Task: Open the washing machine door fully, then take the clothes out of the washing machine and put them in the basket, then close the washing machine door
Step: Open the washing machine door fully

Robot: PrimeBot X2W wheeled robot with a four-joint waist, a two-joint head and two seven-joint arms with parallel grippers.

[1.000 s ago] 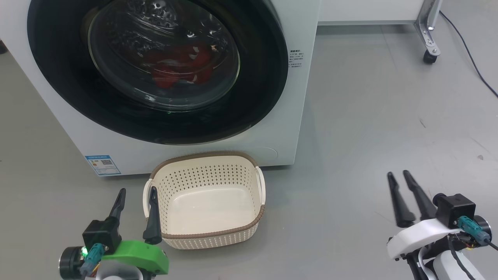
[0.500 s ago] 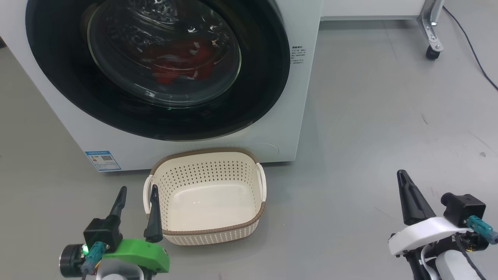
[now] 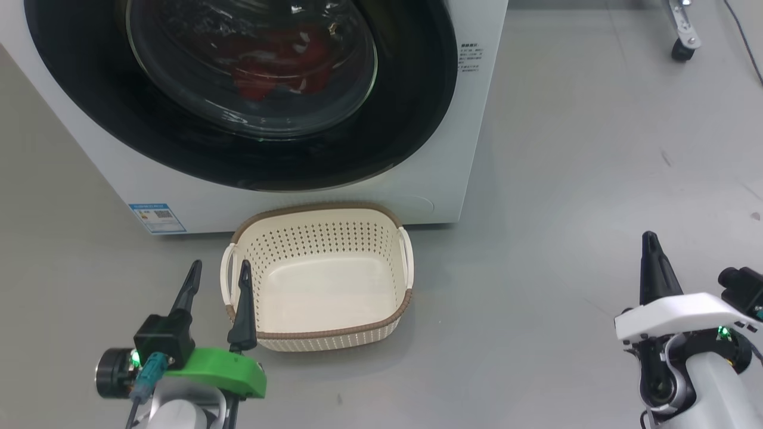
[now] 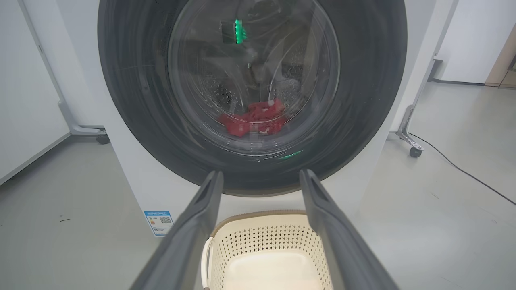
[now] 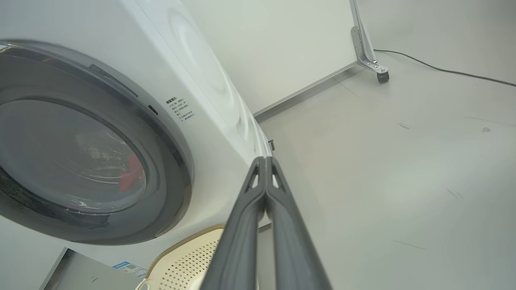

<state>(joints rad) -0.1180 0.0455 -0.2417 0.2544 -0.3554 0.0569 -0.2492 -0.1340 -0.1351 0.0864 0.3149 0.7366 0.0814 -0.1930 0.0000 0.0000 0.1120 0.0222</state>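
Right gripper (image 3: 650,247): fingers just closed together, empty. Left gripper (image 3: 220,266): fingers wide, beside the basket (image 3: 316,209). Washing machine door (image 3: 417,119) not yet opened (clothes (image 3: 268,65) inside, behind glass). Likely prep for prying the door.

Grey floor (image 3: 566,179) under me carrying washing machine (image 3: 471,119); basket (image 3: 316,207) sitting just before it (caster (image 3: 681,50), cable (image 4: 463,171) lying further right).
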